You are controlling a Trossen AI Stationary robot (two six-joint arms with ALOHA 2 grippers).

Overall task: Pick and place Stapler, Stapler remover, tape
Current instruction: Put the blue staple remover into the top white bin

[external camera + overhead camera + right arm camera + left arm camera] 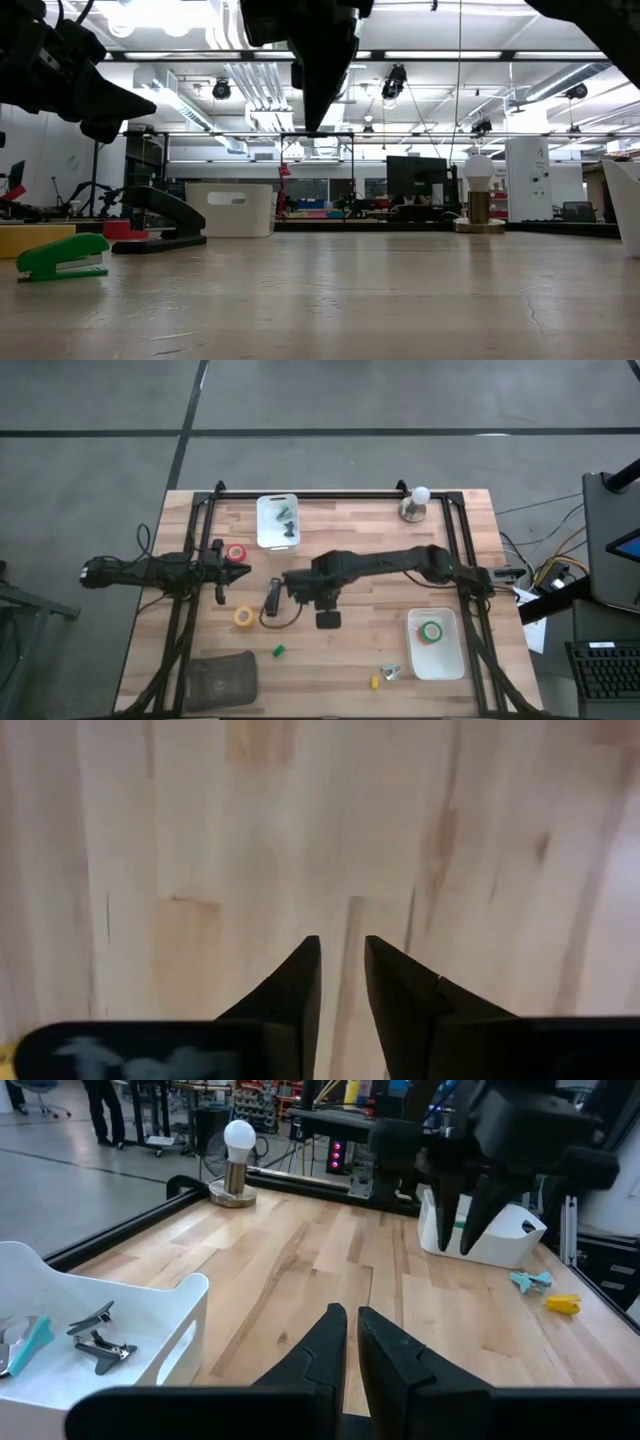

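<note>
Right pincer [294, 582] hovering over the wooden table's [360, 640] middle, just beside the slim black stapler [273, 598].

Its dark tapered fingers are standing slightly apart, gripping nothing; the left pincer [243, 569], closed and empty, is waiting near the left edge beside a red tape ring [236, 554]. A yellow roll [243, 617] is lying by the stapler; a green one [431, 631] is resting in a white plastic bin [445, 662]. No writing is legible.

Noted a bulb lamp [415, 503], one white bin [262, 525], another white bin [412, 650], a dark pouch [221, 678], all well apart from the right pincer [342, 942].
</note>
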